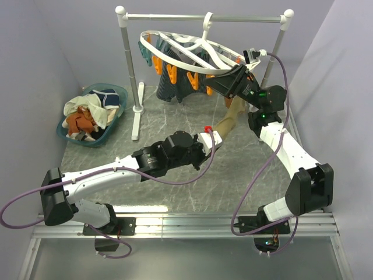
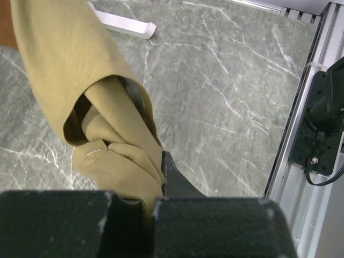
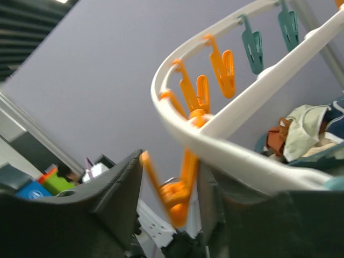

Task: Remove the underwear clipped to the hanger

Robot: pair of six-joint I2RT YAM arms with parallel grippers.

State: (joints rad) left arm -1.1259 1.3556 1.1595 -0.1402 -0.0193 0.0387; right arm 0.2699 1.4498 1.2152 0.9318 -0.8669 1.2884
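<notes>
Underwear [image 2: 64, 64] looks pinched in left jaws, wrist view only.

Bare table [image 1: 175, 186] ahead of both arms lies open. A tan brief [image 1: 228, 118], taut from hanger [image 1: 186, 49] to left gripper [image 1: 213, 136], bars the middle. Stand post [image 1: 129, 76] and basket [image 1: 119, 93] crowd the left; an orange peg [image 3: 173, 196] seems to fill the right gripper [image 3: 171, 167].

White hanger [image 3: 180, 129], orange clothespins [image 3: 223, 70], teal clothespins [image 3: 252, 47], tan underwear [image 2: 64, 64], grey marbled table [image 2: 226, 80].
</notes>
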